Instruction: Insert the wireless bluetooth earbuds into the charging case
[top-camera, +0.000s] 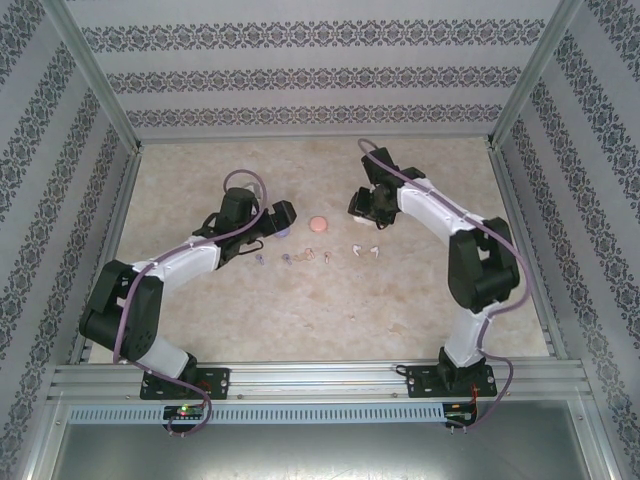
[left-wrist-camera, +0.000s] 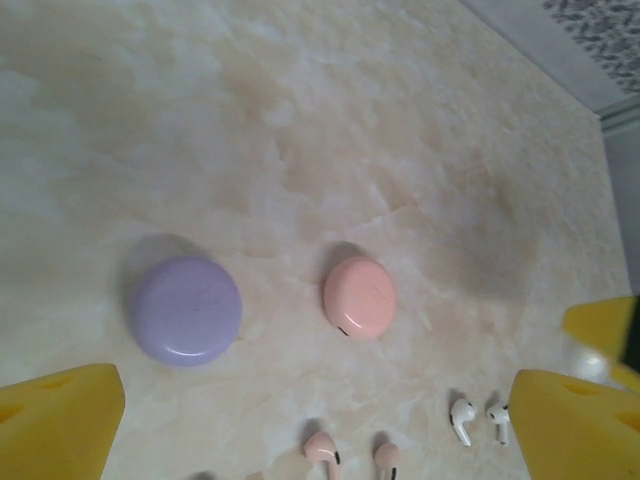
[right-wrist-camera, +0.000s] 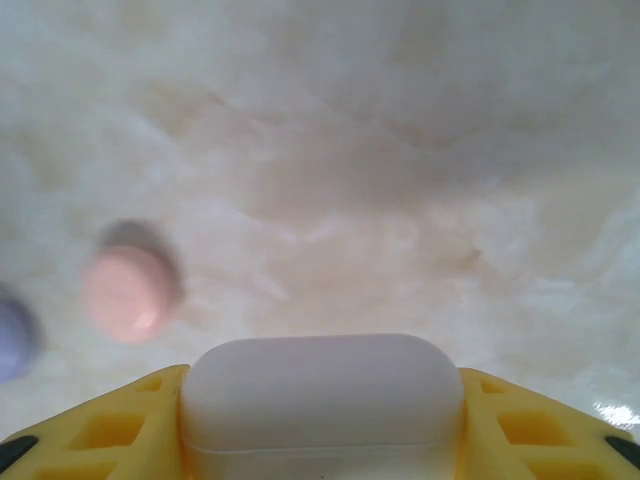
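Fingers of my left gripper (top-camera: 283, 218) are hovering over the left-centre of the pale marbled tabletop (top-camera: 200, 180) in the overhead view, too small there for me to be judging their spread, while my right gripper (top-camera: 368, 205) is hanging over the right-centre. Between them a round salmon-pink charging case (top-camera: 318, 223) is sitting closed. Nearer my bases the six tiny stemmed earbuds are lying loose in a row: the purple pair (top-camera: 262, 258), the pinkish-beige pair (top-camera: 307, 256) and the white pair (top-camera: 355, 250), none of them sitting in any case. From my left wrist, the yellow fingers (left-wrist-camera: 55, 425) are standing wide apart at the two bottom corners, gripping nothing. A round glossy lilac-purple charging case (left-wrist-camera: 184, 308) is resting closed beside the pink case (left-wrist-camera: 359, 296), the two not touching, with the pinkish-beige pair (left-wrist-camera: 321, 447) and the white pair (left-wrist-camera: 462, 417) lying below them on the table. From my right wrist, the yellow fingers (right-wrist-camera: 100, 430) are clamping a rounded white plastic charging case (right-wrist-camera: 322, 400) by its two ends, its lid looking closed. The pink case (right-wrist-camera: 128, 290) and the purple case (right-wrist-camera: 12, 340) are showing blurred at the left.
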